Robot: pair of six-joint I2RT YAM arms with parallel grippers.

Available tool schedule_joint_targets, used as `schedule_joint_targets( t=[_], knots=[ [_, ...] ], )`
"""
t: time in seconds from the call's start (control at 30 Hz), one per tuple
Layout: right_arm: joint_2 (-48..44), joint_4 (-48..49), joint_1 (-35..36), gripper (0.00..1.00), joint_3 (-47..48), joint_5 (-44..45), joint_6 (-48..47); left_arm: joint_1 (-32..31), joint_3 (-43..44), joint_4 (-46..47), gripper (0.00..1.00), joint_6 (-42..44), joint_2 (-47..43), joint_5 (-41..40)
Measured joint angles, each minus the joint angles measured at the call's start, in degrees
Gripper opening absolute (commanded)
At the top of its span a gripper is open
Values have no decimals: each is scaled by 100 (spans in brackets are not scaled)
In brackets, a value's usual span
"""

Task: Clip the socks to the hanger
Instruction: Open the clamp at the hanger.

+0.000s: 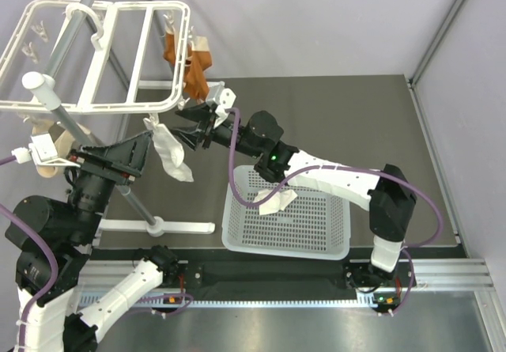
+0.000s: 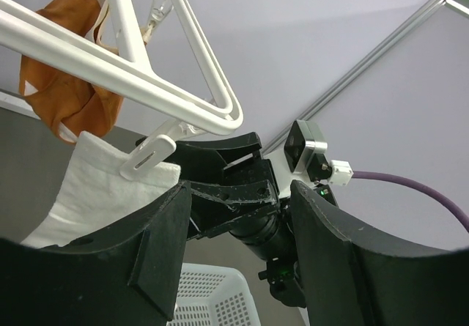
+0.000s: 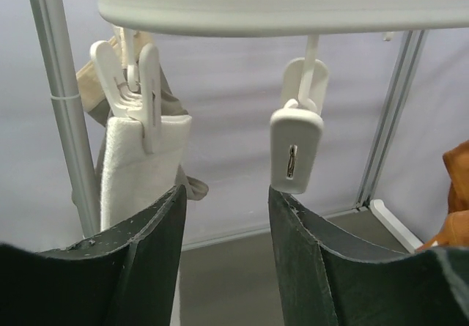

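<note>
One white sock [image 1: 171, 156] hangs from a clip [image 3: 135, 84] on the near edge of the white hanger [image 1: 95, 51]; it also shows in the wrist views [image 3: 139, 172] [image 2: 95, 187]. A second white sock [image 1: 277, 200] lies in the basket. My right gripper [image 3: 226, 190] is open and holds nothing; it stands just below the hanger bar [image 3: 293, 4], with the clipped sock above its left finger and an empty clip [image 3: 295, 150] touching its right fingertip. My left gripper [image 2: 238, 187] is open and empty, just left of the hanging sock and facing the right gripper [image 1: 188, 130].
Orange-brown socks [image 1: 190, 63] hang at the hanger's far right corner. A beige sock [image 3: 95, 84] hangs behind the clipped white one, by the grey pole [image 3: 62, 99]. The white perforated basket [image 1: 316, 241] sits on the dark table in front of the right arm.
</note>
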Motion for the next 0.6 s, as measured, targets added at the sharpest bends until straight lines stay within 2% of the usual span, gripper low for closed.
schedule_joint_targets(
  t=[0.6],
  knots=[
    [59, 98, -267, 46, 116, 33, 205, -2, 0, -2, 61, -2, 0, 42]
  ],
)
